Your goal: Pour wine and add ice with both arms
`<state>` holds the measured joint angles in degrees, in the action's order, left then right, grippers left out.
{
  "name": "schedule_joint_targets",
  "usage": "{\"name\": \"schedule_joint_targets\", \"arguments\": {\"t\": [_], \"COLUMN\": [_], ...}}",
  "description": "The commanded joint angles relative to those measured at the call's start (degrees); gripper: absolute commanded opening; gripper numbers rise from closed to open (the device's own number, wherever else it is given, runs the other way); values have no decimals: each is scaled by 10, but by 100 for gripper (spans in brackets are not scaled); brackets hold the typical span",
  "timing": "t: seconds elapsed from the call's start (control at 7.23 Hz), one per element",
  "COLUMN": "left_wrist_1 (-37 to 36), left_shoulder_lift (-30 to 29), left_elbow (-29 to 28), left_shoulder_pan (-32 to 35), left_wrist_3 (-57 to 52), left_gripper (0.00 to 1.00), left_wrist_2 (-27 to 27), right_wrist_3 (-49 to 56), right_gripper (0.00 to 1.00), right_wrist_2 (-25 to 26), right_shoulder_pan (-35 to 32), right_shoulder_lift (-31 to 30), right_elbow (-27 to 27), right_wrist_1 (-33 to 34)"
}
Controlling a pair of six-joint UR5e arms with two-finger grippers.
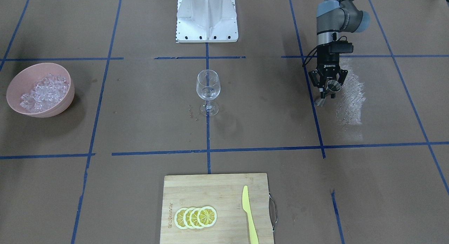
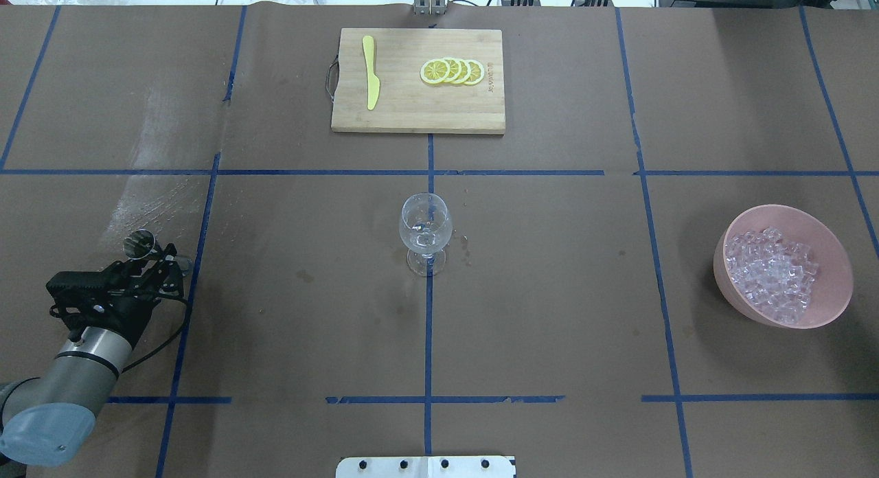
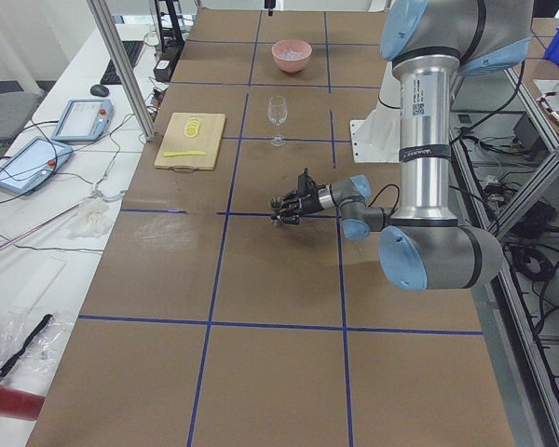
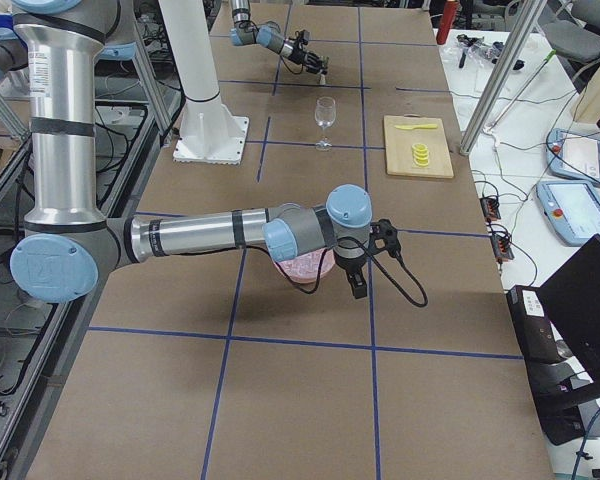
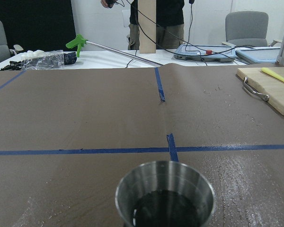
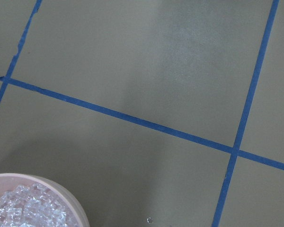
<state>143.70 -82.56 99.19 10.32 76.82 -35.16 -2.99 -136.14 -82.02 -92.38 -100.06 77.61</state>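
Observation:
A clear stemmed wine glass (image 1: 207,88) stands upright at the table's middle (image 2: 426,227). My left gripper (image 1: 329,91) is part open around a steel jigger (image 1: 333,85), far to the glass's side and low over the table (image 2: 154,255). The left wrist view shows a dark reflection in the jigger's cup (image 5: 164,201). The ice (image 1: 44,91) is heaped in a pink bowl (image 1: 68,96) at the opposite end (image 2: 772,272). My right gripper (image 4: 358,283) shows only in the exterior left and right views, over the bowl (image 4: 302,266); I cannot tell whether it is open or shut.
A wooden cutting board (image 1: 210,191) with lemon slices (image 1: 195,217) and a yellow knife (image 1: 249,219) lies at the far edge, in line with the glass. The white pedestal (image 1: 206,16) stands behind the glass. A glinting smeared patch (image 1: 350,96) lies beside the left gripper.

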Motion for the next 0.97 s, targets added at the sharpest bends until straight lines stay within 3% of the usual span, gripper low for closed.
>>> {"name": "schedule_joint_targets", "arguments": {"t": [0.0,0.42,0.55,0.69,0.83], "left_wrist_1": [0,0,0,0,1], "left_shoulder_lift": [-4,-8,-8,-8,-8], "left_elbow": [-9,-9,-9,-9,-4], "left_shoulder_pan": [0,-3,-4,-4,-4], "left_wrist_3": [0,0,0,0,-1], "left_gripper": [43,39,27,4,0], "left_wrist_2": [0,0,0,0,0], "right_wrist_3": [0,0,0,0,0], "right_gripper": [100,100,100,100,100], "right_wrist_2": [0,0,0,0,0], "right_shoulder_pan": [-1,-1,-1,0,-1], "right_shoulder_lift": [0,0,0,0,0], "right_elbow": [0,0,0,0,0], "right_wrist_1": [0,0,0,0,0]}}
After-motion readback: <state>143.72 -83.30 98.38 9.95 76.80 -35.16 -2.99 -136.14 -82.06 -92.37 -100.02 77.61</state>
